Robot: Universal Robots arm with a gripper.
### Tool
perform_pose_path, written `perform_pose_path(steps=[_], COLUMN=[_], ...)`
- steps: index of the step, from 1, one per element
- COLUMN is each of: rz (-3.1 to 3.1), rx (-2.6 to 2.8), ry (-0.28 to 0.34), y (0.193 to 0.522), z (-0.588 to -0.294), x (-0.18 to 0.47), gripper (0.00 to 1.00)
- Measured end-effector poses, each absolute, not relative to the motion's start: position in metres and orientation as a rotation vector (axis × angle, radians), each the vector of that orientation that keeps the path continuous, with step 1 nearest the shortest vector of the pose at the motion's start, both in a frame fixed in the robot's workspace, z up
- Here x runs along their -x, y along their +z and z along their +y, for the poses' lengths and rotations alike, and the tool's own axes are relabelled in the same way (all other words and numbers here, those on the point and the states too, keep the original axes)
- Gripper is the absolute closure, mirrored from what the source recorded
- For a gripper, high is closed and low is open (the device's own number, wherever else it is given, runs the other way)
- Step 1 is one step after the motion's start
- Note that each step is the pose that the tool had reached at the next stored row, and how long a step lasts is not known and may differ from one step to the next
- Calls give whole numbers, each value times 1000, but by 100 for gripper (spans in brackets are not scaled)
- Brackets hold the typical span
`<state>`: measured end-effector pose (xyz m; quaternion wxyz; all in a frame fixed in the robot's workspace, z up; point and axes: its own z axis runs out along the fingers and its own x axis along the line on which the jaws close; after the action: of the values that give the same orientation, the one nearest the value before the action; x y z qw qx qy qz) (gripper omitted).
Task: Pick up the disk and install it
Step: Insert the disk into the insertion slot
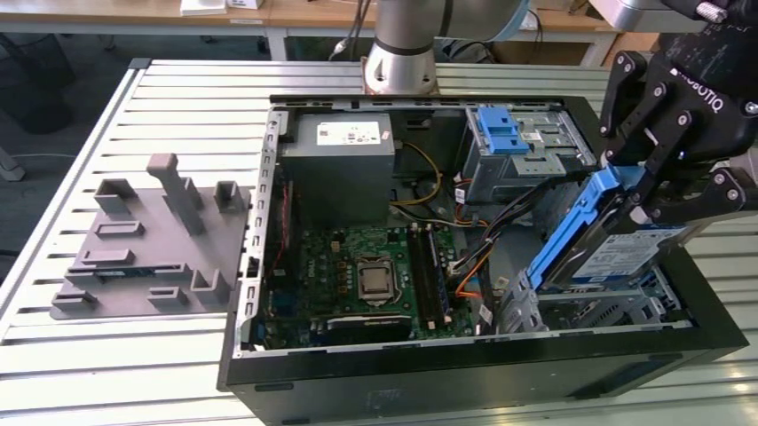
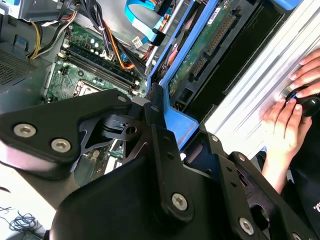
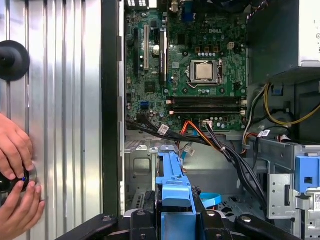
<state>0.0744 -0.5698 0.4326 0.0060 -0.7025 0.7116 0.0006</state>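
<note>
Exterior view: the robot arm's black claw [image 1: 666,200] holds the disk [image 1: 619,253] above an open computer case [image 1: 474,377] that lies on a slatted metal bench [image 1: 119,355]. The disk hangs over the case's corner diagonally opposite the grey power supply box [image 1: 343,160]. It is steeply tilted — its long axis runs from the upper end, caught in the claw, down toward the metal bay [image 1: 592,306] in that corner. A blue side rail [image 1: 569,231] lines the edge nearest the motherboard [image 1: 355,266], and the blue-and-white label side is turned away from the board. Whether the lower end touches the bay cannot be told.

The claw is pressed together on the disk's upper end, pinching it. In the second wrist view a black finger [image 2: 157,110] bears against the blue rail, and the disk's green circuit board [image 2: 200,55] stretches away from the claw toward the case interior. In the first wrist view the rail rises from between the fingers, pointing at the motherboard.

A drive cage [image 1: 521,142] with a blue latch stands just beside the power supply box along the case's far wall. A grey moulded fixture [image 1: 154,240] sits on the bench right beside the case, toward the exterior view's left edge. A person's hands [image 3: 17,150] cup a small dark device on the bench beside the case.
</note>
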Motion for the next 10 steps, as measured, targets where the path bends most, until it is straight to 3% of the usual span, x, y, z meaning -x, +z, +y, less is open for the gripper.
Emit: perform_pose_path(steps=[10], rz=[2227], rx=[2199], ry=[2], y=[427], z=[-570], x=[-74], gripper=[64])
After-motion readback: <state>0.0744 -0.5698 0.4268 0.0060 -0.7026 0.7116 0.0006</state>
